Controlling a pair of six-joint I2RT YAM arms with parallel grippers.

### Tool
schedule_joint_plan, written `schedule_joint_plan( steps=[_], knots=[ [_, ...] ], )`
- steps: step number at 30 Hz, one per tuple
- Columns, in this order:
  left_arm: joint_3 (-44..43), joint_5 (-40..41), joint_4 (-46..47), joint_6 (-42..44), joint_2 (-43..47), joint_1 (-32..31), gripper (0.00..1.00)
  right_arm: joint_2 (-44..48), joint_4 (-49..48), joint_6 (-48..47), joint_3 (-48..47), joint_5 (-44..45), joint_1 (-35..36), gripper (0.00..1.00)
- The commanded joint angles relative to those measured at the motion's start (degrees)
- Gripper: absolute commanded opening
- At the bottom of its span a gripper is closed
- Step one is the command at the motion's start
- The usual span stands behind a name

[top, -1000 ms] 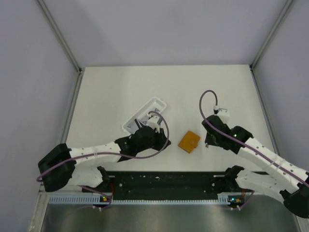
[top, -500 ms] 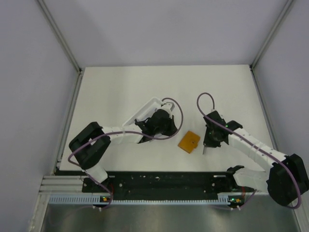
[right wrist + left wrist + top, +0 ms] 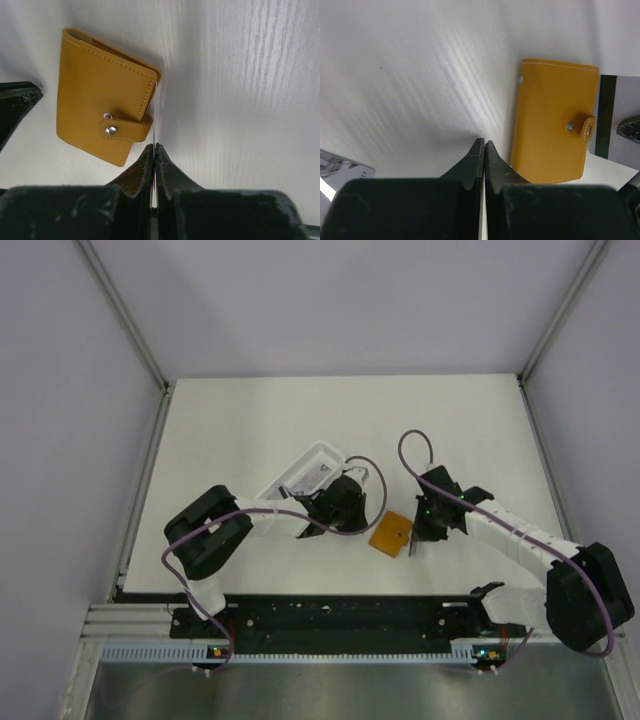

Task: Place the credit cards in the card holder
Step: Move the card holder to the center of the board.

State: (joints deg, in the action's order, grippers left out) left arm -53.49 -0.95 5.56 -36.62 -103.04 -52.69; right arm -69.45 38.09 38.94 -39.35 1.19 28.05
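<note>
- Left wrist view: I logged the left gripper (image 3: pixel 483 145) with jaws pressed together and nothing I could make out between them. I found the card holder (image 3: pixel 555 122) flat just right of the tips, its long axis parallel to the fingers. One credit card (image 3: pixel 620 105) stood beyond its far edge.
- Right wrist view: the right gripper (image 3: pixel 154 146) was clamped on that card, edge-on. The holder lay left of the claw with its strap unsnapped and its long edge alongside the card. I could not tell whether they touched.
- Top external view: the holder sat between both claws, and I judged the right arm nearer.
</note>
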Motion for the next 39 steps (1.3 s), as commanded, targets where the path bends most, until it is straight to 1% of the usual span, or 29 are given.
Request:
schedule_joint_plan(
  steps=[1, 5, 9, 17, 19, 22, 26, 28, 30, 34, 39],
  knots=[
    [0.84, -1.95, 2.78, -1.87, -0.93, -1.72, 0.0, -0.16, -3.98, -2.02, -0.73, -2.77, -0.46, 0.0],
    [3.83, -3.35, 5.42, -3.8, -0.23, -2.86, 0.0, 0.46, -6.0, -4.48, -0.11, -4.79, -0.46, 0.0],
    [8.57, -2.74, 7.62, -5.65, 2.05, -4.79, 0.0, 0.72, -6.88, -6.42, -0.2, -7.86, -0.37, 0.0],
    [17.28, 0.42, 8.59, -10.48, 10.31, -8.04, 0.0, 0.98, -9.17, -7.12, 0.68, -14.54, 0.07, 0.0],
    [18.86, 3.23, 7.89, -11.19, 12.51, -8.66, 0.0, 0.98, -9.43, -7.21, 0.68, -15.87, 1.3, 0.0],
    [20.71, 6.3, 5.35, -12.16, 15.84, -8.93, 0.0, 1.33, -8.3, -7.21, 0.07, -13.51, 3.41, 0.0],
    [22.2, 9.64, 1.39, -12.51, 21.03, -8.84, 0.0, 4.32, -3.73, -7.47, -2.04, -5.07, 4.55, 0.0],
    [22.56, 10.79, -0.02, -12.16, 23.67, -8.84, 0.0, 6.07, -1.88, -7.74, -3.7, -3.48, 4.9, 0.0],
    [22.99, 11.41, -0.29, -11.81, 25.87, -8.92, 0.0, 6.61, -0.39, -8.26, -5.73, -3.91, 5.78, 0.0],
    [25.11, 9.48, 7.16, -9.7, 28.25, -8.92, 0.0, 4.51, -0.2, -6.86, -9.15, -8.57, 8.41, 0.0],
    [23.09, 7.63, 12.61, -7.94, 24.3, -10.24, 0.0, -1.73, 0.06, -4.4, -12.06, -8.84, 10.96, 0.0]
  ],
)
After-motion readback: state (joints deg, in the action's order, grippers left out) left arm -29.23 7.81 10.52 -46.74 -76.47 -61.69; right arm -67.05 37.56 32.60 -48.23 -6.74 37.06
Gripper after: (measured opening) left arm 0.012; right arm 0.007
